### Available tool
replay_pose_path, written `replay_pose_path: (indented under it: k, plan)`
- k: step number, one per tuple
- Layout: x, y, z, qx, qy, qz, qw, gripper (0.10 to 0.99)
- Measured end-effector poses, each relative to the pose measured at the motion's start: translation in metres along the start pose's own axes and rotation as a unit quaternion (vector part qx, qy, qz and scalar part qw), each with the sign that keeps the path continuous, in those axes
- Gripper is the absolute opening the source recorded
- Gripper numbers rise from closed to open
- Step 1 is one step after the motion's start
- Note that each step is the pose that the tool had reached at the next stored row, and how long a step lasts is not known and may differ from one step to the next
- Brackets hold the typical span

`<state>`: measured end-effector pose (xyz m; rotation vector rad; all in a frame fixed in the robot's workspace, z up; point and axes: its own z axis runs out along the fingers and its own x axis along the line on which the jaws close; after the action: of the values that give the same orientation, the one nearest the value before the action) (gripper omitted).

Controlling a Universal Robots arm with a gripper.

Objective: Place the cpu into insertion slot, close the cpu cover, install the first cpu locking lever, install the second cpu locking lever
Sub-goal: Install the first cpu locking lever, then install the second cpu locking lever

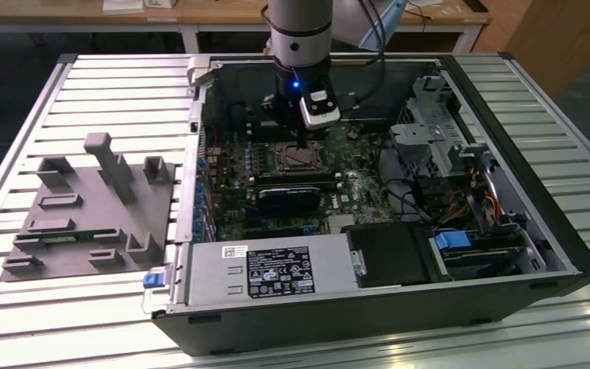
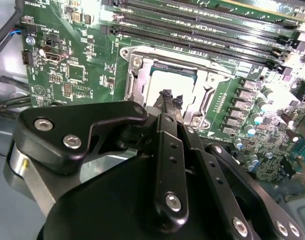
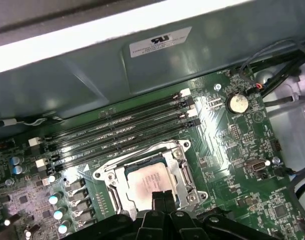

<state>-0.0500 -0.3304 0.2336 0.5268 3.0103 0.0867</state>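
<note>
Hand (image 3: 161, 197) over cpu (image 3: 146, 179), coin cell (image 3: 237, 103) beyond

case (image 1: 541, 223) open overhead | cpu slot (image 3: 185, 172): memory slots (image 3: 122, 132) just beside, wall (image 3: 92, 85) past them | exterior view's right: cables (image 1: 402, 192), drive cage (image 1: 429, 123)

Counted one cpu (image 3: 150, 182), one cpu cover (image 3: 106, 176), eight memory slots (image 3: 120, 131) and one coin cell (image 3: 238, 103). One pincer (image 3: 160, 197). In the exterior view I logged one computer case (image 1: 571, 238) and one grey fixture block (image 1: 70, 223) on one tabletop (image 1: 28, 323).
</note>
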Motion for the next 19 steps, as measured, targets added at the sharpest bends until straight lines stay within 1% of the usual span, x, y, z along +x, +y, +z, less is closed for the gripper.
replay_pose_path:
  k: [8,16,19]
  plan:
    - [-0.0004,-0.0011,-0.0006,0.0001,0.0,0.0,1.0,0.102]
    - [-0.0023,-0.0063,-0.0009,0.0001,0.0,0.0,1.0,0.102]
    - [-0.0035,-0.0095,-0.001,0.0,0.0,0.0,1.0,0.102]
